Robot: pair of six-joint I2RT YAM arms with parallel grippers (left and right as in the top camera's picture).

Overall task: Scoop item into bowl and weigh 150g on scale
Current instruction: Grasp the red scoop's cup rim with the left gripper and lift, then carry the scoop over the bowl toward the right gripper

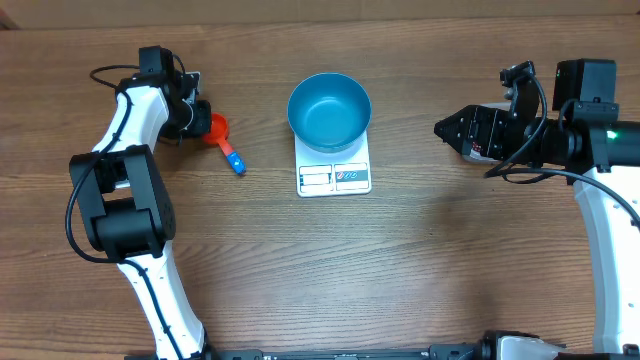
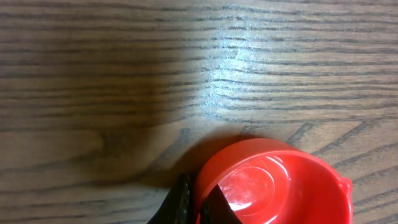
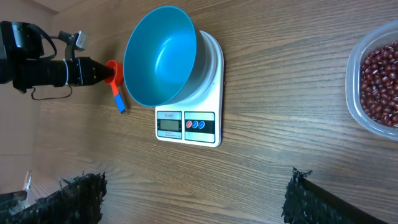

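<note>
Wood-grain table (image 1: 400,280) is seen in every view. At its far left the left arm (image 1: 130,130) is bent over a scoop. At the right the right arm (image 1: 560,140) is pointed toward the centre.

A blue bowl (image 1: 329,108) is set at the centre on the far part of a white scale (image 1: 334,177), whose display strip is left uncovered along the near edge. A clear tub (image 3: 357,74) is caught at the right edge of the right wrist view. The beans (image 3: 380,81) are heaped inside it, well apart from the bowl. The red scoop (image 1: 218,128) is found left of the scale, its blue handle (image 1: 234,160) angled toward the near right.

The left jaws are closed on the scoop's rim, one finger inside the cup and one outside. The right jaws are spread wide and nothing is held in them.

The beans are judged hard, light and loose. They cannot be pinched and are likely to be spilled if the scoop is tilted. The scoop is judged stiff, light, slick plastic. A rim grip may be twisted under load, so the handle might be preferred.

The tub is cut off by the frame and is only partly seen from overhead, where it is partly hidden under the right arm. The scale's reading cannot be made out. The left jaws are mostly cropped at the bottom of their own view.
</note>
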